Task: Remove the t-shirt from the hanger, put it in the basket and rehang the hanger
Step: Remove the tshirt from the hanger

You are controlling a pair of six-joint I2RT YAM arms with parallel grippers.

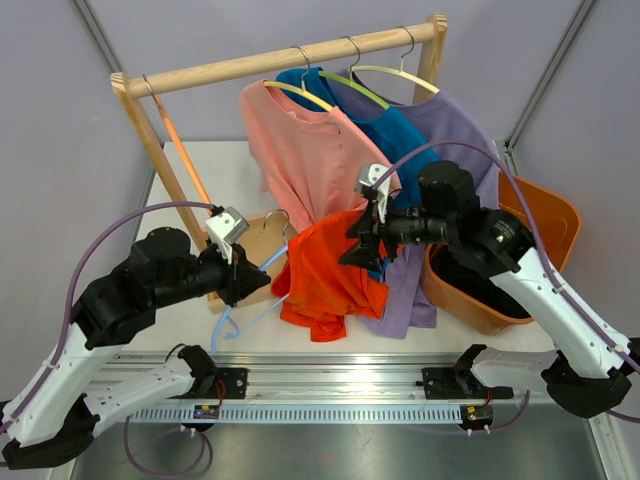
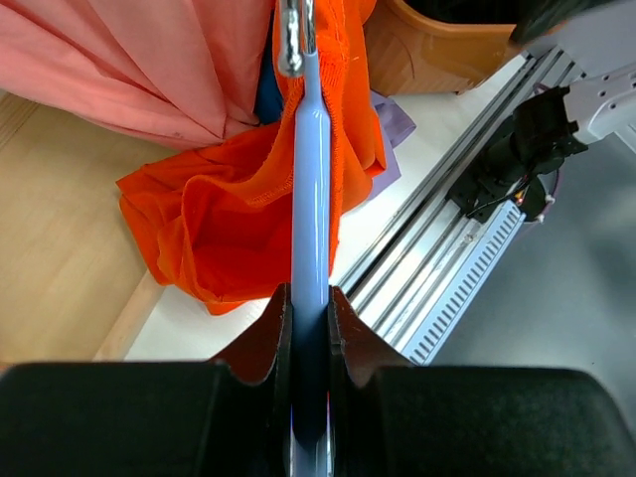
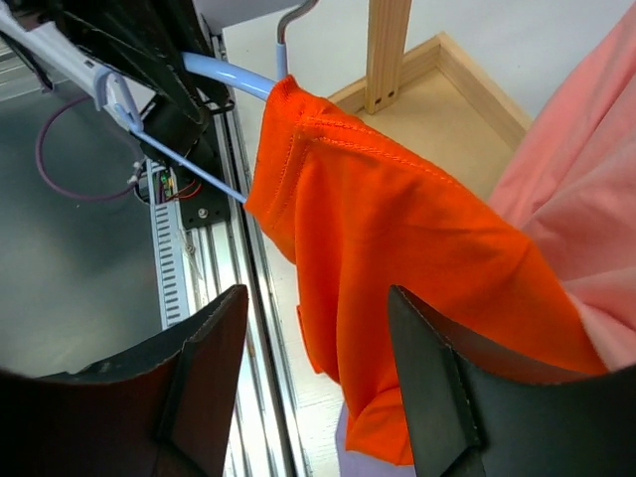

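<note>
I can read no words, numbers or brand marks anywhere; the little sticker (image 1: pixel 207 411) on my base rail (image 1: pixel 330 412) is too small to read.

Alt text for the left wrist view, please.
The left gripper clamps the arm of a light-blue hanger, with an orange t-shirt bunched over it farther along. A pink shirt hangs upper left; an orange basket shows at top.

Lit brightly and evenly from above, diffuse, no harsh glare. Only soft, faint shadows under the shirt (image 1: pixel 325 270) on the table (image 1: pixel 420 335). Overhead view sharp throughout, slightly bowed toward the corners. Left wrist view: thin highlight along the hanger (image 2: pixel 310 179), left fingers (image 2: pixel 263 343) dark and soft-edged. Right wrist view: right fingers (image 3: pixel 204 383) blurred up close, shirt seams crisp.
</note>
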